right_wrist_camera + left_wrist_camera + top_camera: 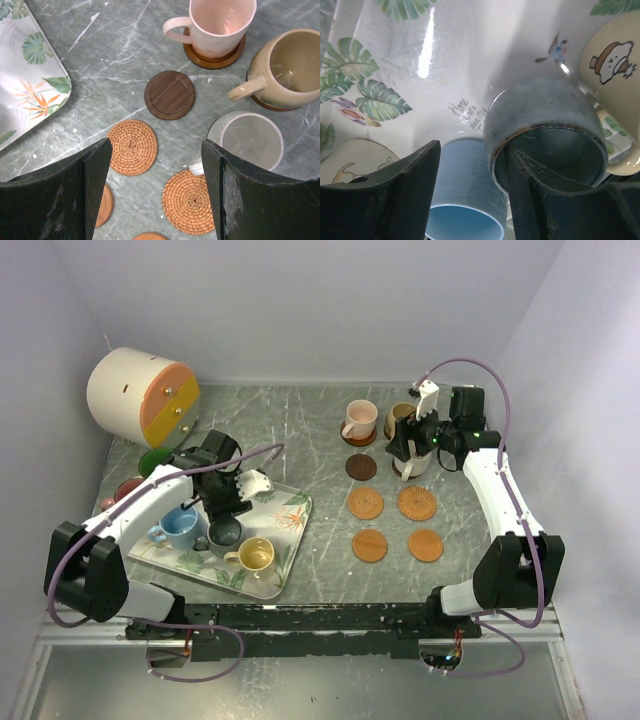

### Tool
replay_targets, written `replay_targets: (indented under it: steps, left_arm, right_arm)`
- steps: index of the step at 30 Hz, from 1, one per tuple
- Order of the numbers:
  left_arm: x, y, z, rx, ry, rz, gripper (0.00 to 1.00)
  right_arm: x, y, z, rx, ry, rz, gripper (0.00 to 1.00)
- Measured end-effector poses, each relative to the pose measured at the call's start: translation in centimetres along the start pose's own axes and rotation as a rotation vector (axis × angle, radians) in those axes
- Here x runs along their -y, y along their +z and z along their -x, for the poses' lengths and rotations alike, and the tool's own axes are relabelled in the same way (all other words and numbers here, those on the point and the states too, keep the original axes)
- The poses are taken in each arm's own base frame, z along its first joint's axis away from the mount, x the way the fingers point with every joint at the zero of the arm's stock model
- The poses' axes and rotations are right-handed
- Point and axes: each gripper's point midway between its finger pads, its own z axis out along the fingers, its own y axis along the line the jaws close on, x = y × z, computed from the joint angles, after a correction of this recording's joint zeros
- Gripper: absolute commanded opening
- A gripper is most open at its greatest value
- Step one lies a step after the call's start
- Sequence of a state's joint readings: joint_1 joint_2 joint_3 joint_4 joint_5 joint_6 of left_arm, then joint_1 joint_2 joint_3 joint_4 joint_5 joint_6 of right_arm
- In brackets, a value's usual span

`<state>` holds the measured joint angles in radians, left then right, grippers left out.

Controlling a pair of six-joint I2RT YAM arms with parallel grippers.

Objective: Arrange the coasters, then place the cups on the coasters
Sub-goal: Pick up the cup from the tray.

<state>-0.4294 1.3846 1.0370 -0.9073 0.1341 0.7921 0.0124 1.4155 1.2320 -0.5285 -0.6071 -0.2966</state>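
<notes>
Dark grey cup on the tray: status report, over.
Left gripper open, one finger at rim of dark grey cup, no grip. Right gripper open, empty, above coasters. Dark grey cup's rim sits between left fingers.

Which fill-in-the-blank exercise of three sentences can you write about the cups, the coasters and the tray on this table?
1. The pink ceramic cup stands on a round dark wooden ____.
2. The dark grey ceramic cup stands on the rectangular leaf-print ____.
3. The number of woven orange round coasters with no cup on them is ____.
Missing words: coaster; tray; two.
</notes>
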Motion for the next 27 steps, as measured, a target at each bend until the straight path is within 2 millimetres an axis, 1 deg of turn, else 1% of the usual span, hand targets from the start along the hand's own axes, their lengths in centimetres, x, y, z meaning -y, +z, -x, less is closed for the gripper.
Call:
replay_targets:
  steps: [3, 7, 16, 20, 23, 27]
  left_arm:
    - [0.2, 0.6, -0.7, -0.032, -0.006, -0.008, 0.55]
    - [0.5, 1.1, -1.2, -0.056, -0.008, -0.014, 0.45]
    - [0.5, 1.3, -1.4, -0.081, -0.003, -0.006, 0.31]
    - [0.5, 1.4, -1.3, -0.086, -0.002, -0.002, 0.19]
    - [0.0, 1.4, -1.1, -0.093, 0.000, 0.007, 0.08]
    - [-1.0, 1.3, -0.2, -0.092, 0.004, 0.025, 0.07]
  right_arm:
    - [0.0, 0.0, 0.0, 0.000, 0.000, 0.000, 0.72]
    - [0.0, 0.0, 0.0, 0.000, 0.000, 0.000, 0.72]
    - [0.0, 0.0, 0.0, 0.000, 0.000, 0.000, 0.73]
    - [0.0, 0.0, 0.0, 0.000, 0.000, 0.000, 0.72]
    - [0.0, 0.0, 0.0, 0.000, 0.000, 0.002, 0.73]
    - [-0.2, 0.0, 0.1, 0.003, 0.001, 0.009, 0.73]
